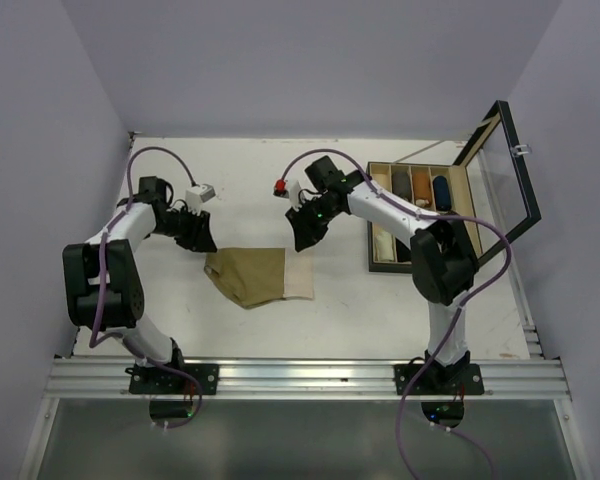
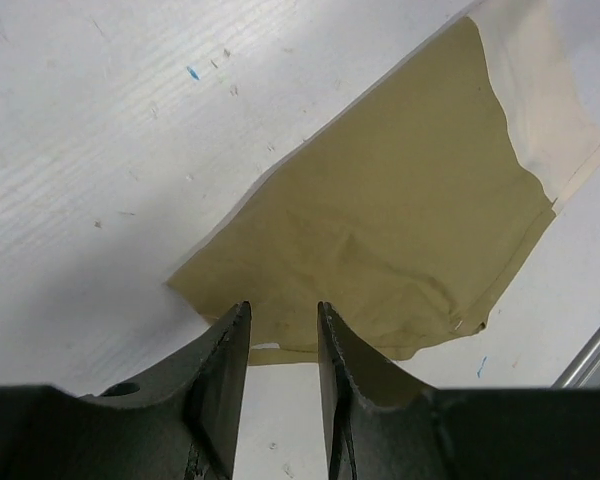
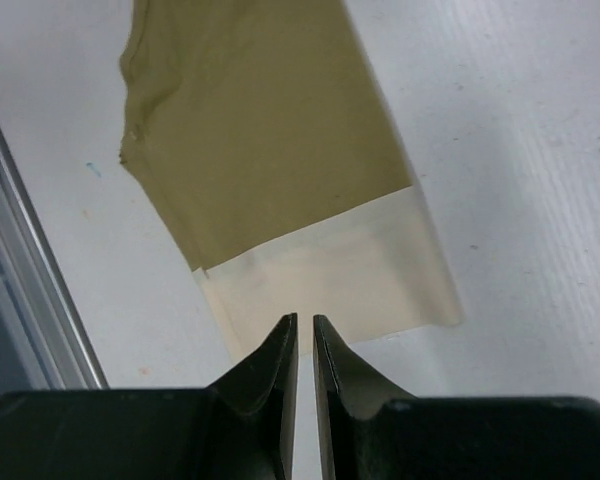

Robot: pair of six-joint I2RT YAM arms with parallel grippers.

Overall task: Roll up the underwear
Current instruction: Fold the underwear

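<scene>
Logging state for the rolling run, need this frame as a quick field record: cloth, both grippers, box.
underwear: one olive-tan pair, lying flat on the table, not yet rolled
waistband: cream, at the end nearest the right arm
left gripper: at the opposite end, jaws apart, nothing held
right gripper: at the waistband edge, jaws a slim gap apart, nothing seen between them
box: far right of the table, lid propped open, rolled items in its compartments
</scene>
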